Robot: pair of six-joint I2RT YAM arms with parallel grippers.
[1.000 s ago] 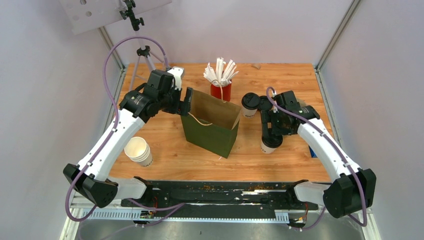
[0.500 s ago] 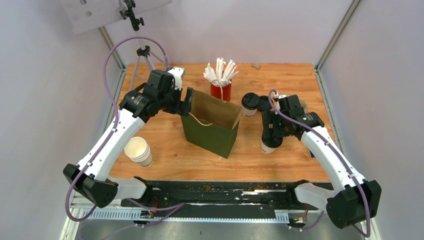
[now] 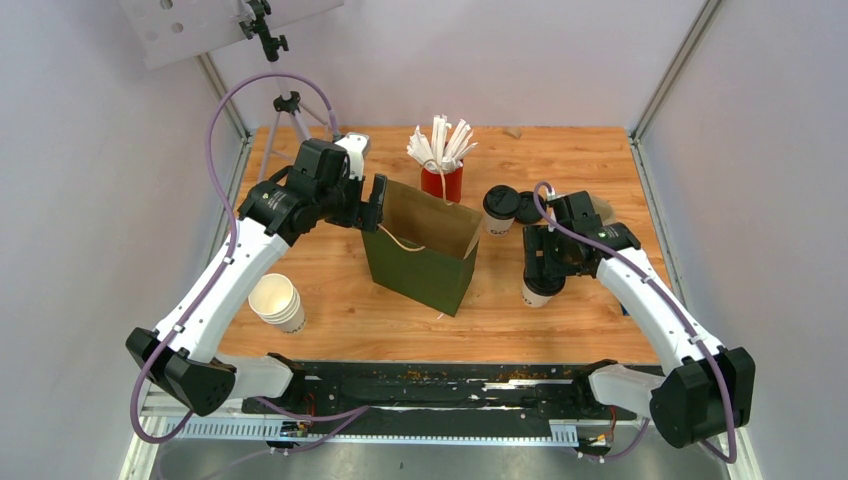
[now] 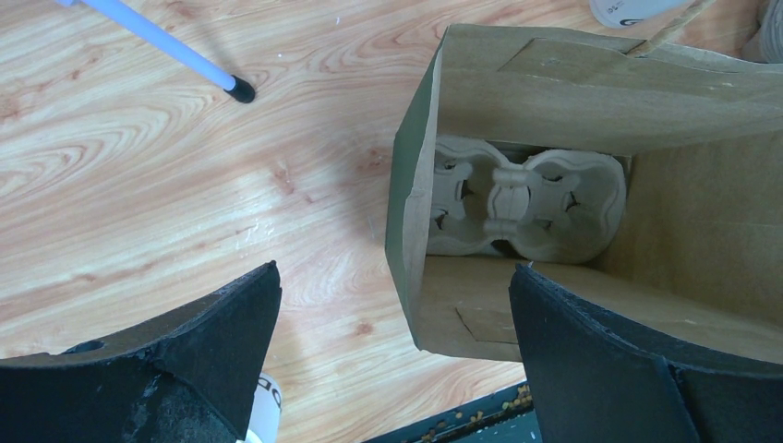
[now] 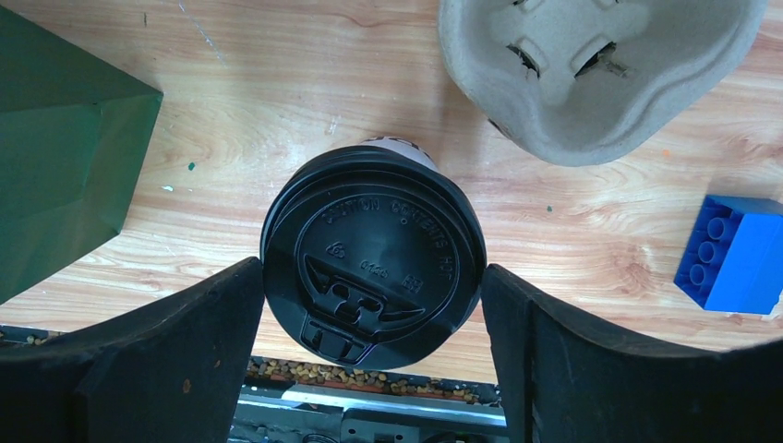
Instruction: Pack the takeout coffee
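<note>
One takeout coffee (image 5: 373,257), a white cup with a black lid, stands on the table right of the green paper bag (image 3: 420,255). My right gripper (image 5: 372,277) is open and straddles it, with a finger close on each side of the lid. In the top view this cup (image 3: 537,292) shows just below the right gripper (image 3: 542,270). A second lidded coffee (image 3: 498,210) stands near the bag's back right corner. My left gripper (image 4: 392,277) is open astride the bag's left wall (image 4: 411,212). A pulp cup carrier (image 4: 526,198) lies inside the bag.
A red cup of white sticks (image 3: 441,180) stands behind the bag. A stack of white paper cups (image 3: 277,300) sits at the front left. Another pulp carrier (image 5: 600,74) and a blue brick (image 5: 734,254) lie right of the coffee. The table's front edge is just below the cup.
The right gripper has stayed in place over the cup, and its fingers have come in a little toward the lid. The left arm and the bag have not moved.
</note>
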